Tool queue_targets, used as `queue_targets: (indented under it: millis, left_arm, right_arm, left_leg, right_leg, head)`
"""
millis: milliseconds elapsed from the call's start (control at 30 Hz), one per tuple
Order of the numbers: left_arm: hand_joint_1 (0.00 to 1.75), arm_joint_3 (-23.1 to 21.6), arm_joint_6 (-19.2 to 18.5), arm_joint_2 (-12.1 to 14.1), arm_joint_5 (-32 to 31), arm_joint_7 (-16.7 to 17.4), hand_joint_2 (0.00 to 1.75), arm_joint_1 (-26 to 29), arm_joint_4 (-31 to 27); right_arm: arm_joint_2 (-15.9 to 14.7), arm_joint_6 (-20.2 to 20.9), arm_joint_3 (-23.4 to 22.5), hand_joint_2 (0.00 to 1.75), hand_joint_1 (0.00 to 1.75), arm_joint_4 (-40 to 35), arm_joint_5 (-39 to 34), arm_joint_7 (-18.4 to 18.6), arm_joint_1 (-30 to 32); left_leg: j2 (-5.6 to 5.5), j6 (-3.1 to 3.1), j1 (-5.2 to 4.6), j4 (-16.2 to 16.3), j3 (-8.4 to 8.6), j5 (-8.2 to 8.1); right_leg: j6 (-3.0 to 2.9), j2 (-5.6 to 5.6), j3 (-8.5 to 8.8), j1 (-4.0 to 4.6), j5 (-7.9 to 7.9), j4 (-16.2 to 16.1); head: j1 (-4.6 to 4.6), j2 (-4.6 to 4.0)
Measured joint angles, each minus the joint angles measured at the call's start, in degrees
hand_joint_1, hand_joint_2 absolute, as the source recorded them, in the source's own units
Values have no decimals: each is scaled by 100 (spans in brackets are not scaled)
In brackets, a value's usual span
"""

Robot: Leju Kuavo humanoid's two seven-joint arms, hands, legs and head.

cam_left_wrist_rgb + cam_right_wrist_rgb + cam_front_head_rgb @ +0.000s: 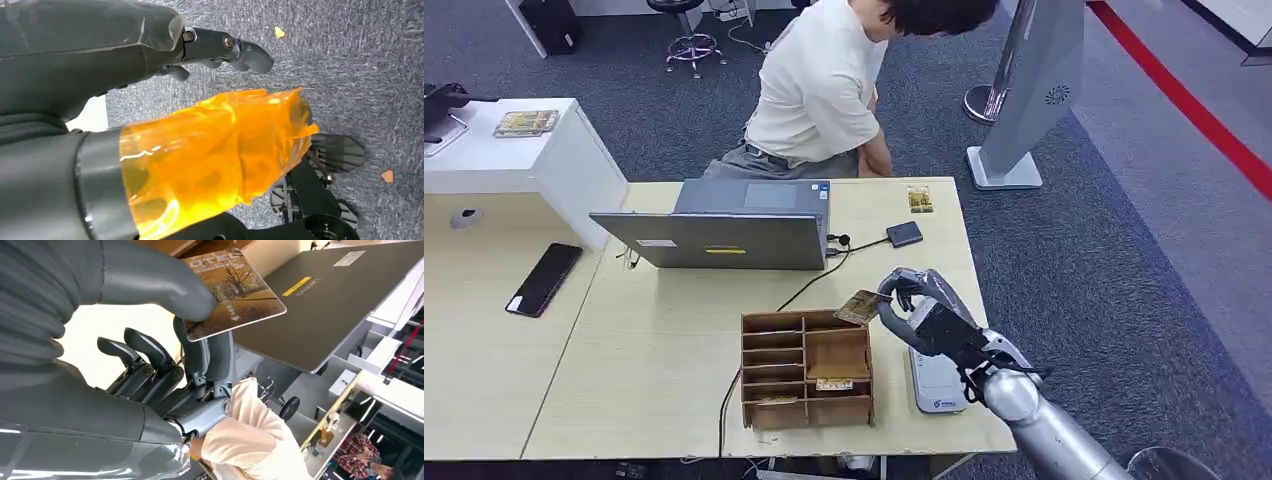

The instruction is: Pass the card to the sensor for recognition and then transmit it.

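My right hand (924, 310) pinches a brown patterned card (861, 306) between thumb and finger, just above the right rear corner of the cardboard organizer (806, 368). In the right wrist view the card (235, 290) shows an autumn-tree print, with the thumb on top and my right hand (165, 365) below it. A small dark sensor pad (904, 234) lies on the desk beyond, right of the laptop (724, 225). My left hand (220, 50) hangs over the carpet, its fingers loosely apart and nothing in it; an orange film wraps its thumb.
A person in a white shirt (819, 85) sits behind the laptop. Another card (919, 198) lies near the desk's far edge. A white device (934, 380) sits under my right forearm. A phone (544, 278) lies on the left desk. A cable (809, 285) runs across the desk.
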Motion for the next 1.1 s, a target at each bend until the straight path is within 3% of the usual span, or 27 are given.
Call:
queue_targets:
  millis: [1100]
  left_arm:
    - [0,0,35,39,-160,52,0,-7,0]
  right_arm:
    - [568,4,420,175,175,643,17,-367,-593]
  left_leg:
    - [0,-2,0,0,0,2]
  right_leg:
    - [0,0,0,0,0,1]
  head:
    - [0,0]
